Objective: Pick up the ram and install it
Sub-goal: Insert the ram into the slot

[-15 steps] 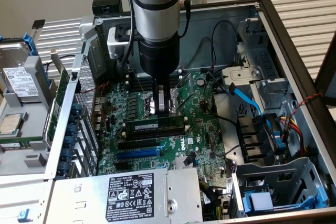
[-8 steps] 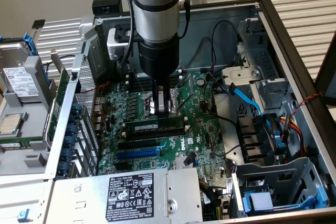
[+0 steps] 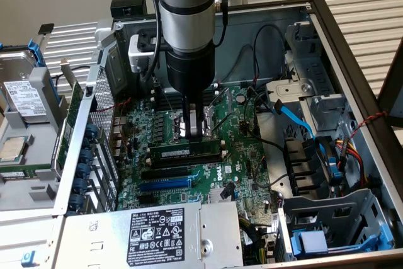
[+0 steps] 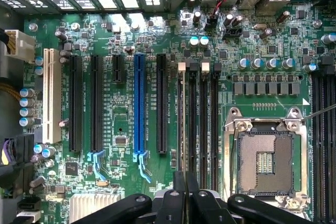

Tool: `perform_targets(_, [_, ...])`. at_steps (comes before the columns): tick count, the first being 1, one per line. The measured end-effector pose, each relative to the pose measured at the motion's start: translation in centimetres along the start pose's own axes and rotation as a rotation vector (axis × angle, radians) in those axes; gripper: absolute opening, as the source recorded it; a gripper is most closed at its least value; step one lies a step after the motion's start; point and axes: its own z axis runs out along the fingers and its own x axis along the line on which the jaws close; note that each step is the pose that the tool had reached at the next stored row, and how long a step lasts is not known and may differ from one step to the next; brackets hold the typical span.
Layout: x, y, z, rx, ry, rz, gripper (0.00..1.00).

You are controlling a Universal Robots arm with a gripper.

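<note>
Fingers (image 4: 179, 195) of the gripper (image 4: 185, 178) are pressed together just over the ram (image 3: 186, 153); even, straight downward pressure is judged best.

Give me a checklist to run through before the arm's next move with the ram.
1. Grip: end effector closed and empty, just above the ram. Ok.
2. Alignment: ram runs parallel to the memory slots. Ok.
3. Ram seated fully in a slot: cannot tell.
4. White end clips open or latched: cannot tell.
5. Blue cable lies off to the exterior view's right, apart from the ram. Ok.
</note>
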Motion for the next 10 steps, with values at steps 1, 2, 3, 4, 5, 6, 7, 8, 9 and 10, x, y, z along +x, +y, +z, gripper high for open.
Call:
perform_targets(1, [0.01, 0.0, 0.0, 0.0, 0.0, 0.0, 0.12])
perform_targets(2, [0.01, 0.0, 0.0, 0.0, 0.0, 0.0, 0.12])
perform_targets(3, [0.02, 0.0, 0.0, 0.0, 0.0, 0.0, 0.12])
perform_targets(4, [0.02, 0.0, 0.01, 0.0, 0.0, 0.0, 0.12])
perform_targets(5, [0.03, 0.0, 0.01, 0.0, 0.0, 0.0, 0.12])
perform_targets(6, [0.03, 0.0, 0.01, 0.0, 0.0, 0.0, 0.12])
perform_targets(7, [0.03, 0.0, 0.02, 0.0, -0.0001, 0.0, 0.12])
perform_targets(8, [0.04, 0.0, 0.02, -0.0001, 0.0001, 0.0, 0.12])
perform_targets(9, [0.04, 0.0, 0.04, -0.0001, 0.0001, 0.0, 0.12])
perform_targets(10, [0.04, 0.0, 0.05, 0.0, 0.0001, 0.0, 0.12])
